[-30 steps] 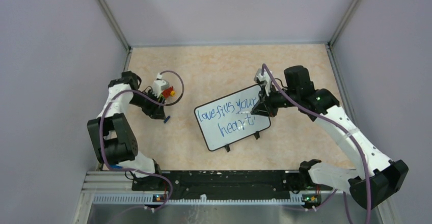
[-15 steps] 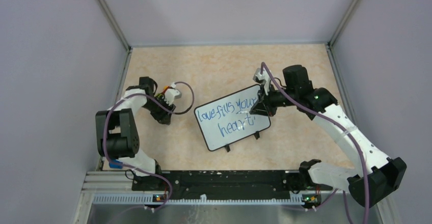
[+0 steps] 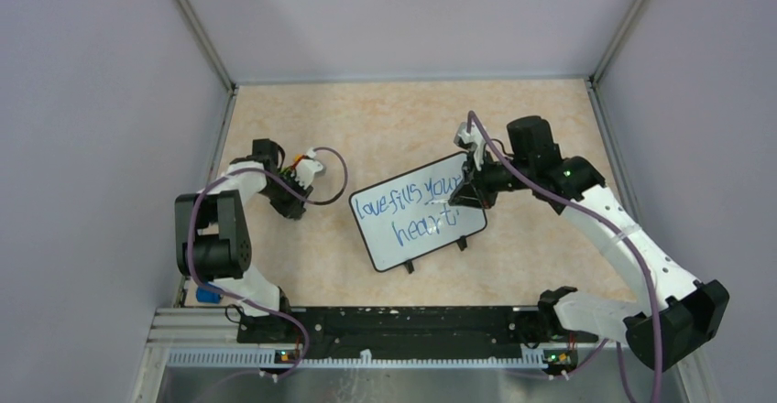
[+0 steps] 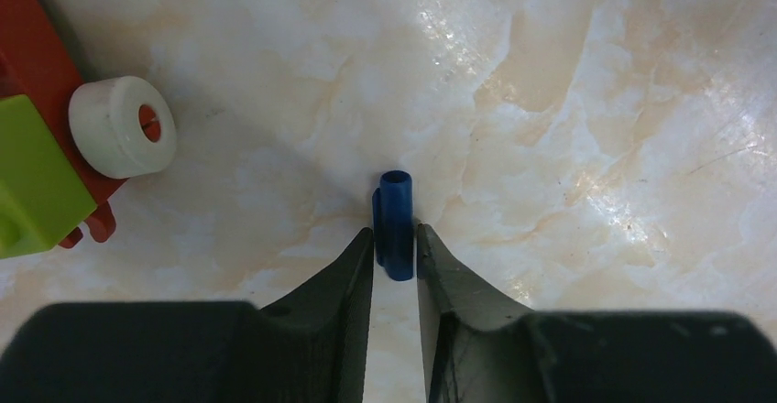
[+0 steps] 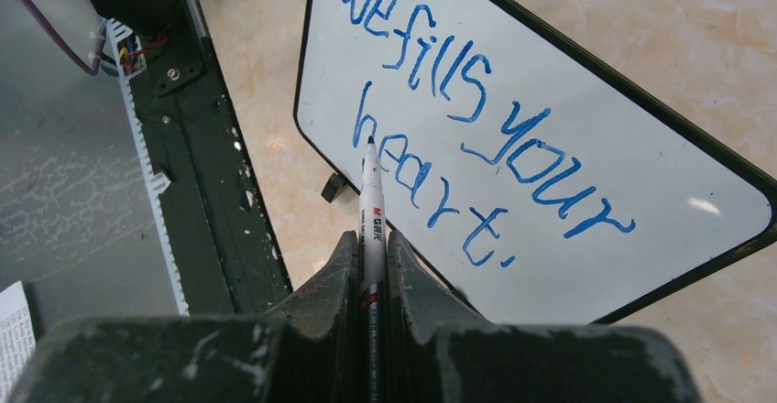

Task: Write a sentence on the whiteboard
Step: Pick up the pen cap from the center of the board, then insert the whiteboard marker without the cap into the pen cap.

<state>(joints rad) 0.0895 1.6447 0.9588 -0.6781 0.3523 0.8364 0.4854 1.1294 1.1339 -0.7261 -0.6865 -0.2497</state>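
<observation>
The whiteboard [image 3: 431, 238] lies tilted at the table's middle, and in the right wrist view its white face [image 5: 660, 156] fills the upper right. The sentence [image 3: 408, 204] in blue reads "love fills your heart" [image 5: 458, 92] on two slanted lines. My right gripper [image 3: 465, 198] hangs over the board's right part, shut [image 5: 371, 236] on a white marker [image 5: 371, 188] whose tip points near the "h". Left of the board, my left gripper [image 3: 295, 209] is low on the table. Its fingertips [image 4: 396, 234] are closing round a small blue cap [image 4: 397, 209] lying there.
A red toy piece with a green block [image 4: 32, 179] and a white ring [image 4: 123, 126] sits just behind the cap. A black rail [image 3: 385, 322] runs along the near edge. A small blue object [image 3: 208, 295] lies by the left arm's base. Walls stand close on three sides.
The left arm swung its gripper over the blue cap and came down onto it, and its jaws narrowed round the cap. The right arm with the marker has barely moved.
</observation>
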